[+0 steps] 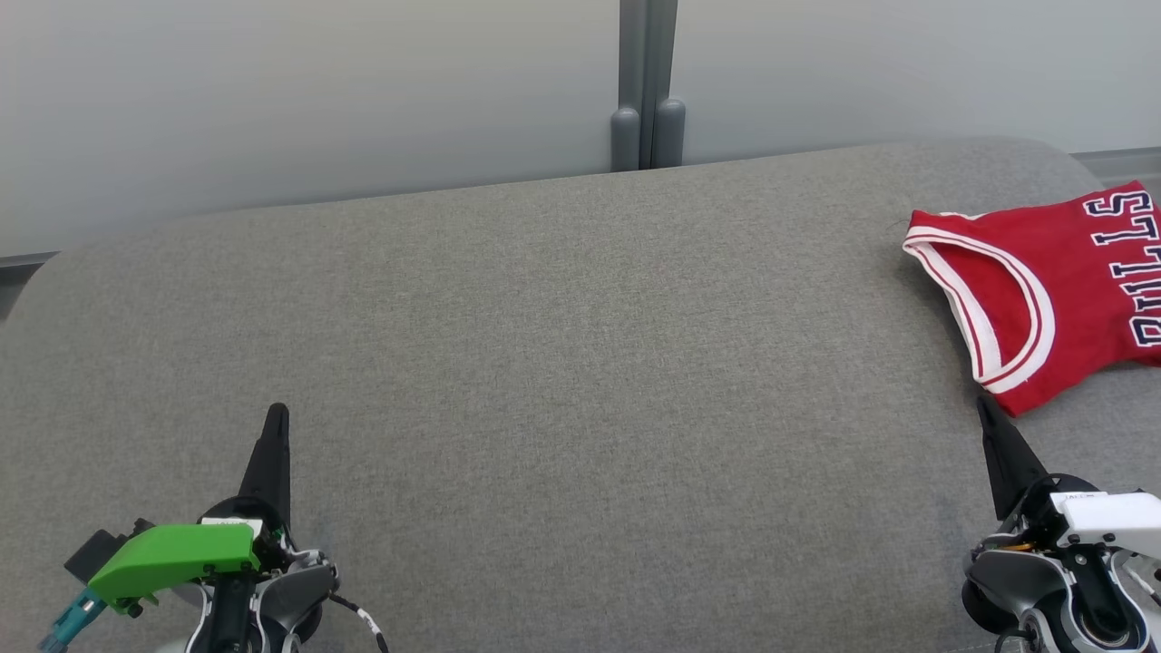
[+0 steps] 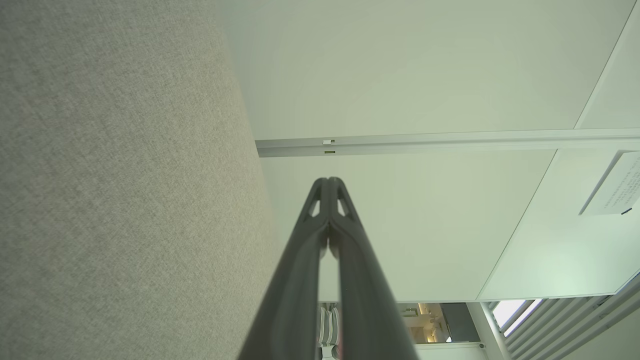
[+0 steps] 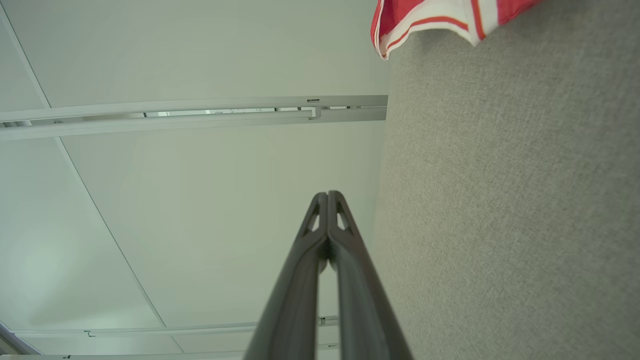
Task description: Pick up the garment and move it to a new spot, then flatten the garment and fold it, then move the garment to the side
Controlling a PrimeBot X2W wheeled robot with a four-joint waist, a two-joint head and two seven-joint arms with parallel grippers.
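The garment, a red sleeveless jersey with white-and-red trim and dark lettering, lies at the right edge of the head view, on the far right of the grey upholstered surface. It runs off the frame, so how much of it is folded is hard to tell.

The left gripper is at the lower left of that view, its two dark fingers pressed together with nothing between them, well apart from the jersey. The right gripper is at the lower right, fingers likewise pressed together and empty. Its tip is just below the jersey's lower corner, near it but apparently not touching.

The head view gives the lettering and a green cover on the left wrist. The right wrist view gives the jersey's striped edge at its upper right, above the grey fabric. The left wrist view gives a paper notice on a pale wall panel at its right.
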